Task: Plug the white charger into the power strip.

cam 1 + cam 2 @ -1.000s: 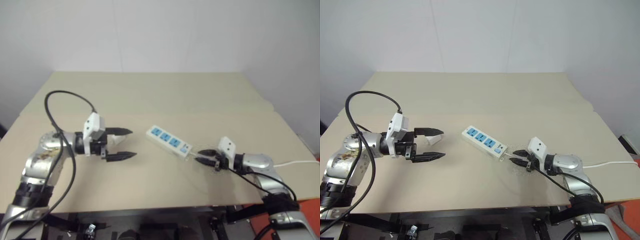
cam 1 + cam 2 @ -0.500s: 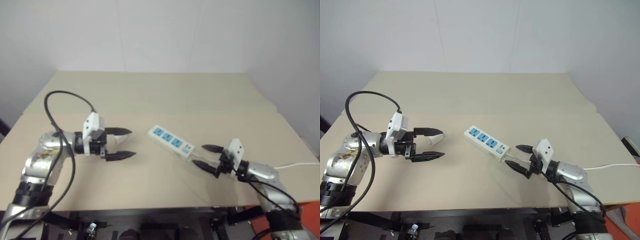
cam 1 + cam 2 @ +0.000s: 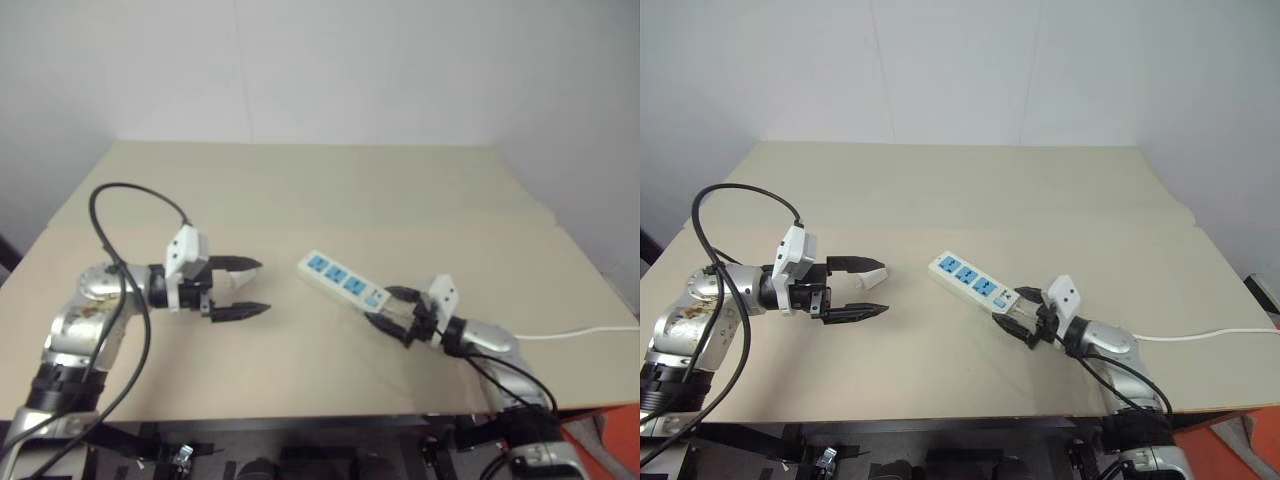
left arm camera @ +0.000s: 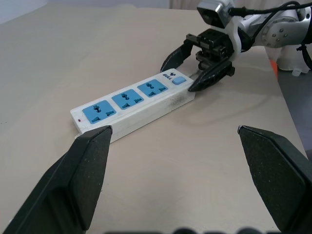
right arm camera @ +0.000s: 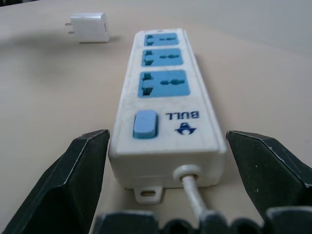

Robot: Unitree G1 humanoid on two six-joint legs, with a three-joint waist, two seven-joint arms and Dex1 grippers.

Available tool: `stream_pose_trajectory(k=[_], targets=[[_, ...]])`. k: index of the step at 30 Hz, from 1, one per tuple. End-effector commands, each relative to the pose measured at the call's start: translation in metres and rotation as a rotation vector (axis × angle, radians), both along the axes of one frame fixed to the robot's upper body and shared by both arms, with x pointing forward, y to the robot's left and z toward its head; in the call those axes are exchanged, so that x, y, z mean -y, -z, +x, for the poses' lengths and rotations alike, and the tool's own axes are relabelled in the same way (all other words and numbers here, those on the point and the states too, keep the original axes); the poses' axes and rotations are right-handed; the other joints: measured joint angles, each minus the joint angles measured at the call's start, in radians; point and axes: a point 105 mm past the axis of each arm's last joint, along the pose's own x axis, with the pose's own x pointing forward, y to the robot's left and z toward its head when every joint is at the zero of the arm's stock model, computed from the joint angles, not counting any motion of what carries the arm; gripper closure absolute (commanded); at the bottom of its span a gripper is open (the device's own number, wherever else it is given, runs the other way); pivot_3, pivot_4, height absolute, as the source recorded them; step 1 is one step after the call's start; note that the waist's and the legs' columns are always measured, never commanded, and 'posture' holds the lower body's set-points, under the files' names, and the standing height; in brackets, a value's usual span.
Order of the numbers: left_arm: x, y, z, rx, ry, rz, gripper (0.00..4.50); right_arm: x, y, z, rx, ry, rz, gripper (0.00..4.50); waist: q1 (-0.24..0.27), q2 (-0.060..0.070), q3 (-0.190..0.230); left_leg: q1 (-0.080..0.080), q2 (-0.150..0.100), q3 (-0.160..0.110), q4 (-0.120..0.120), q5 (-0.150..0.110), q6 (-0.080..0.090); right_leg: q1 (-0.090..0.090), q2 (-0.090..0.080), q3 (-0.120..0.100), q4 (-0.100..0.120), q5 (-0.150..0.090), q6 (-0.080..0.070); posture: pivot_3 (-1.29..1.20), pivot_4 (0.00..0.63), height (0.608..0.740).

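The tan table (image 3: pixel 330 190) is bare over its far half and along its near edge, leaving wide room to pass there. Mid-table the power strip (image 3: pixel 343 283) lies aslant; the right gripper (image 3: pixel 396 312) straddles its switch end with fingers spread, blocking that end. The white charger (image 5: pixel 89 27) lies beyond the strip's other end, beside the spread left gripper (image 3: pixel 240 288).

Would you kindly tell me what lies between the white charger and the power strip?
That stretch is bare tabletop, as the right wrist view shows: nothing sits between the white charger and the power strip.
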Motion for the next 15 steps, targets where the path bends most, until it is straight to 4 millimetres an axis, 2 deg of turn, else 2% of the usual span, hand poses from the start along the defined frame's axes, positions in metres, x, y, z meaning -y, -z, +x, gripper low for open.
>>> stream_pose_trajectory(k=[1,8,12,15], targets=[[-0.001,-0.011,-0.002,0.061,0.000,0.007,0.00,-0.005,-0.008,0.005,0.049,-0.005,0.005,0.02,0.000,0.000,0.000,0.000,0.000,0.000,0.000,0.000,0.000,0.000,0.000,0.000,0.000,0.000,0.000,0.00,0.150,0.740],[-0.002,-0.010,-0.002,0.060,-0.016,0.002,0.00,-0.006,-0.002,0.007,0.016,0.002,0.042,0.02,-0.001,0.000,0.000,0.000,0.000,0.000,0.000,0.000,0.000,0.000,0.000,0.000,0.000,0.000,0.000,0.00,0.150,0.740],[-0.003,-0.010,-0.001,0.061,-0.018,0.003,0.00,-0.006,0.002,0.005,0.001,-0.009,0.050,0.96,-0.001,0.000,0.000,0.001,0.000,0.000,0.000,0.000,0.000,0.000,0.000,0.000,0.000,0.000,0.000,0.00,0.150,0.740],[-0.002,-0.011,0.000,0.064,-0.020,0.002,0.00,-0.007,0.003,0.005,0.011,-0.003,0.037,1.08,-0.002,0.000,0.000,0.001,0.000,0.000,0.000,0.000,0.000,0.000,0.000,0.000,0.000,0.000,0.000,0.00,0.150,0.740]])
